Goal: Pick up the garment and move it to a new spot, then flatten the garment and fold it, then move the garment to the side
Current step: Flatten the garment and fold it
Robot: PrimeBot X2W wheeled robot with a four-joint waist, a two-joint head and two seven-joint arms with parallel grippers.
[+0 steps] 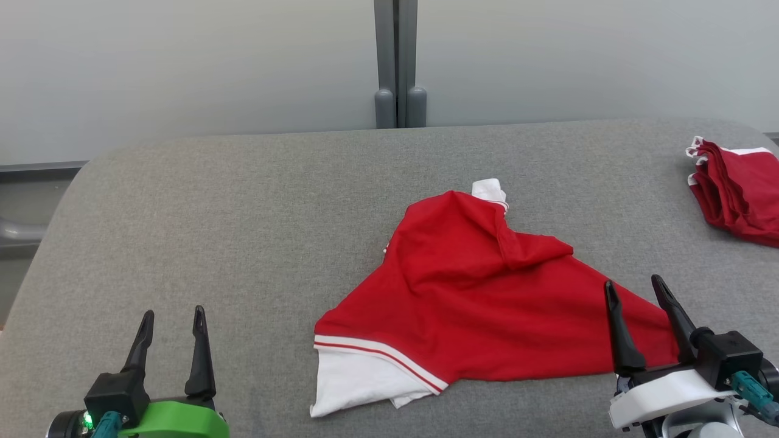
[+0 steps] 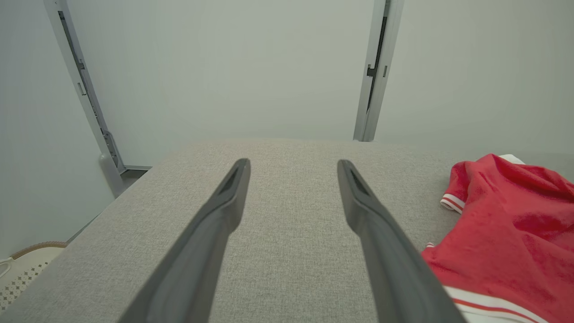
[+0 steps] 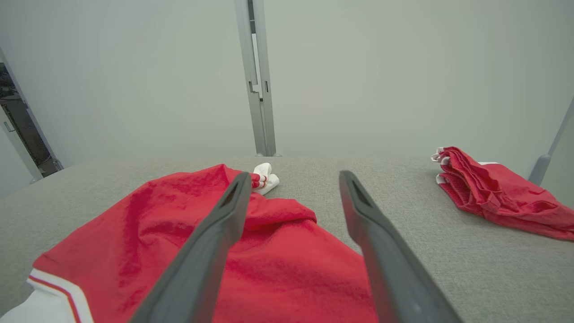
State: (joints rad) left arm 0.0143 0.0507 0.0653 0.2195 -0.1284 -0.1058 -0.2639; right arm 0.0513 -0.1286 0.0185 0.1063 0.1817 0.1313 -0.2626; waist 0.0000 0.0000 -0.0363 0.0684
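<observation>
Crumpled shirt on the worktop — long axis left to right; right end effector, wide and empty, sits nearer than the left end effector, also wide

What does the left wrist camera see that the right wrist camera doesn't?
Left wrist view's own: the open left hand over bare table, and a pale holey thing, maybe a basket, down in the corner.
Right wrist view's own: the open right hand over the red shirt, plus a folded red pile off to the side.
Both share: the red shirt with white trim, the grey table and a grey wall post.
</observation>
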